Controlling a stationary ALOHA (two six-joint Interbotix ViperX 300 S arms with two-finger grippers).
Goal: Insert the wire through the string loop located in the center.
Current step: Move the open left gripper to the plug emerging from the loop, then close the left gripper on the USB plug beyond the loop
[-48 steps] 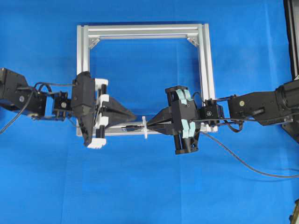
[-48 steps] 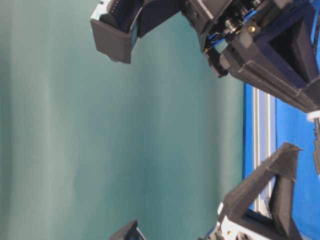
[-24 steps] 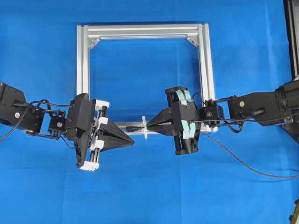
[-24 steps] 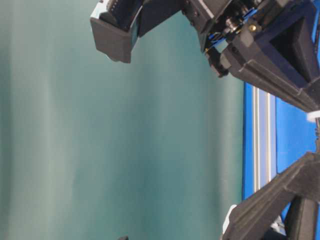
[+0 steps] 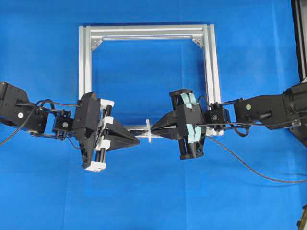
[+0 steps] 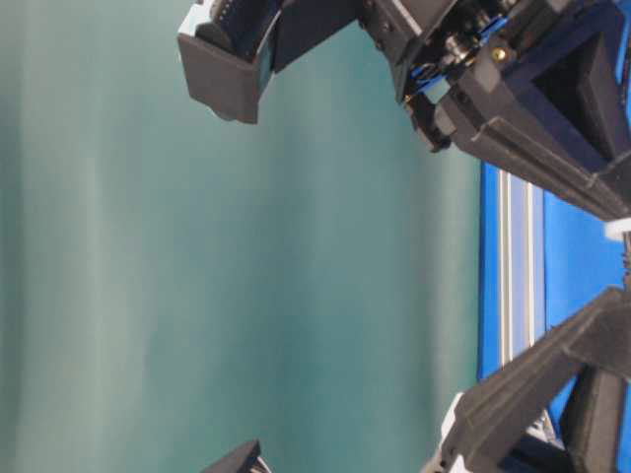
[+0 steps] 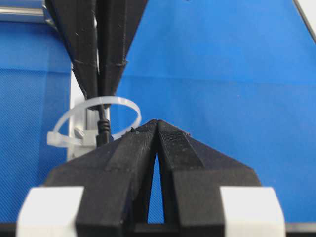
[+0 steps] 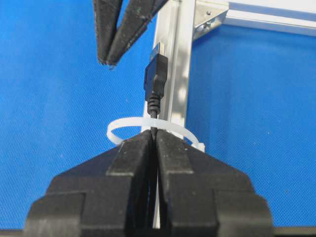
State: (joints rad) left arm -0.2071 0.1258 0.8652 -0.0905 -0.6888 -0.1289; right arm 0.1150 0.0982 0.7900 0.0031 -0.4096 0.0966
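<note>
Right jaws: the right gripper is pinched shut on the wire, gripping it just behind the plug; the jaw tips sit right at the near side of the string loop.
Left jaws: the left gripper has its jaws pressed together with nothing between them; its tip lies just beside the wire's plug, not on it.
Wire: the plug end has passed through the loop and sticks out on the left arm's side, lying along the front bar of the frame; the rest of the cable trails away from the right gripper toward the right edge of the blue cloth.
Loop: it stands upright at about the middle of the frame's front bar, between the two gripper tips, ringing the wire in both wrist views.
What has changed: over the last second the left gripper swung off the front bar toward the front edge of the cloth and then came part of the way back; its tip is now just in front of the bar, pointing at the loop. The right gripper has not moved, and both pairs of jaws have stayed closed.
Meaning for the task: the threading itself looks done. Judging by its aim, the left arm is lining up to take the plug and draw the wire on through, but it would have to part its jaws first.
Risk: the closed left tip could nudge the plug back through the loop or bend the loop aside.
</note>
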